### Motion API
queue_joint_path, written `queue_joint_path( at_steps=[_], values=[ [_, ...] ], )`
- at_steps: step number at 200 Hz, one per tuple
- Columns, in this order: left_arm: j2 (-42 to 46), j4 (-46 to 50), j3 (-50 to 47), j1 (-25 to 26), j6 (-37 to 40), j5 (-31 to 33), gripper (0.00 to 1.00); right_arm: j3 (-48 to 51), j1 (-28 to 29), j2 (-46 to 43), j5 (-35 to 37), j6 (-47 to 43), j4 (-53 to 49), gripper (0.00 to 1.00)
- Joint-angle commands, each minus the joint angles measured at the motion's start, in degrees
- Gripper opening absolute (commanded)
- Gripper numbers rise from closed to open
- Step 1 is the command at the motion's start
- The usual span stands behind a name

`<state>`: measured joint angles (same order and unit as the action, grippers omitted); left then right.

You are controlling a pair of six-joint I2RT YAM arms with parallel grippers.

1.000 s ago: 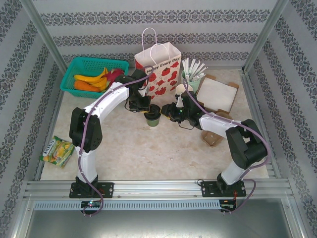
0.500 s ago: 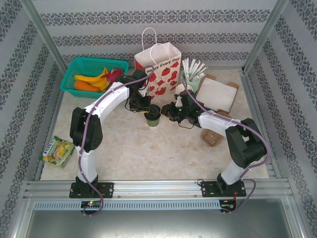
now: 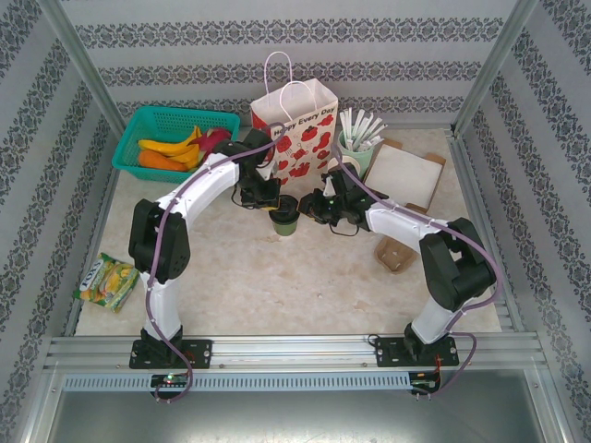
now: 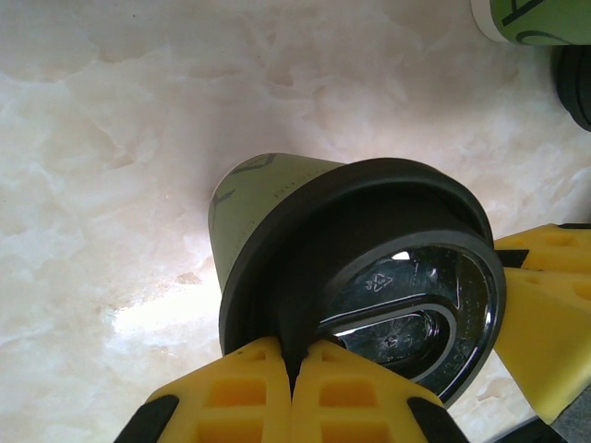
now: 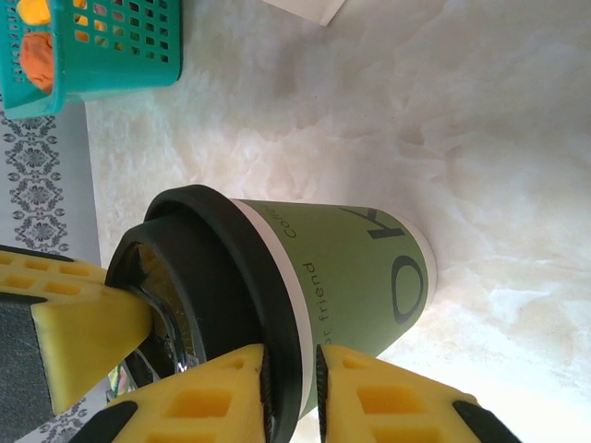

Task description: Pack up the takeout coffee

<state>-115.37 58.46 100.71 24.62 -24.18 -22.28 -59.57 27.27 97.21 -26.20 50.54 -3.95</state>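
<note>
Pale marbled table (image 3: 240,277) within patterned-paper walls (image 3: 277,37). Left gripper (image 4: 291,388): fingers pressed together, tips against the rim of the black lid (image 4: 369,249). Right gripper (image 5: 291,392): jaws narrow, pinching that rim from the opposite side (a yellow finger of the other arm shows beside it). Takeout coffee (image 3: 285,221) stands between both grippers, just under their tips, long axis vertical, lid uppermost
</note>
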Motion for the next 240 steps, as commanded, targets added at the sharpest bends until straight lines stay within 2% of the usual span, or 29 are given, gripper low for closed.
queue_joint_path(
  at_steps=[1,28,65,93,108,133,160,164,189,204,227,240],
  values=[
    [-12.5,5.9,-8.9,0.2,2.0,5.7,0.00,6.3,0.6,5.0,9.6,-1.8,-14.8,0.22],
    [-12.4,7.0,-8.9,0.1,3.1,7.4,0.00,7.0,1.2,0.4,7.9,-2.1,-10.8,0.26],
    [-6.0,6.0,-4.8,1.1,4.8,7.8,0.00,3.2,2.2,-6.0,5.4,-3.7,-6.0,0.36],
    [-3.9,7.9,-1.4,1.9,5.4,9.1,0.00,2.1,2.3,-9.9,5.0,-5.0,-4.3,0.47],
    [-3.2,8.6,-0.5,2.3,5.8,9.2,0.00,2.7,2.3,-12.0,5.2,-5.8,-3.2,0.57],
    [-2.6,9.5,0.7,3.2,8.6,8.8,0.00,4.3,2.2,-15.2,6.7,-7.8,-2.0,0.81],
    [-2.8,11.5,1.9,4.2,13.3,9.4,0.00,6.5,1.2,-17.8,7.3,-8.8,-2.8,0.93],
    [-2.7,11.7,2.1,4.4,14.1,9.5,0.00,7.0,1.0,-18.1,6.9,-9.1,-2.9,0.97],
    [-2.3,12.8,2.6,5.6,18.5,9.5,0.00,8.1,-0.2,-18.6,5.3,-10.2,-6.6,0.98],
    [-2.5,13.8,3.1,6.4,20.9,9.2,0.00,9.0,-1.2,-17.9,0.7,-10.2,-5.5,0.98],
    [-2.8,15.5,4.9,7.0,23.6,7.9,0.00,9.9,-1.5,-17.2,-0.1,-8.4,-4.1,0.98],
    [-2.7,15.7,5.8,7.4,24.2,7.0,0.00,9.8,-2.0,-16.6,-0.8,-7.9,-4.0,0.94]
  ],
)
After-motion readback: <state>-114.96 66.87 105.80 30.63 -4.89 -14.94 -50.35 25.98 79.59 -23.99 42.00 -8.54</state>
